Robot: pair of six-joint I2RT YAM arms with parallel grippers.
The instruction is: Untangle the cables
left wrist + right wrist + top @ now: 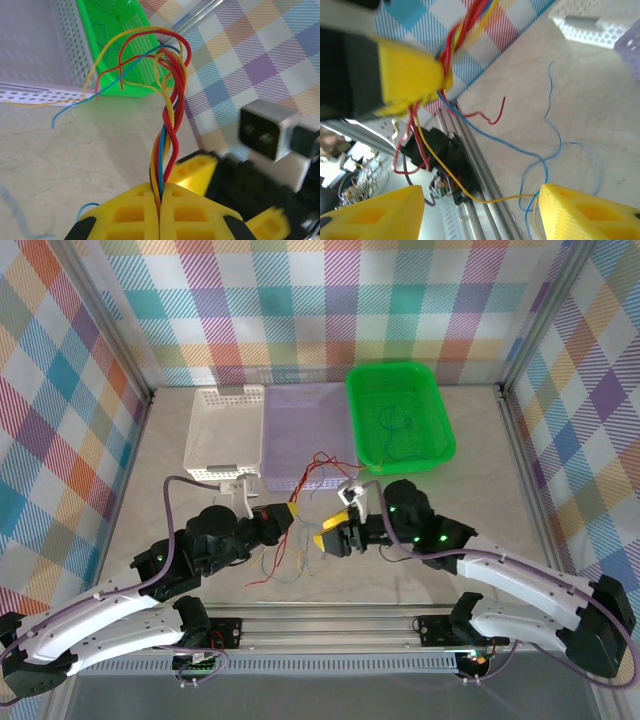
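Yellow fingers (142, 197) of the left gripper (160, 192) are pinching tight on the cables (167, 125), a red, yellow and blue twist rising out of them. Right gripper (481, 197) is sitting with its jaws wide apart, a yellow strand crossing the gap, maybe not touching, hard to tell. Loose ends are dangling over the table (160, 470) near the lilac basket (300, 425).

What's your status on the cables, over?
Left gripper shut on twisted cables. Right gripper open, holding nothing. Loose blue strands trail across table.
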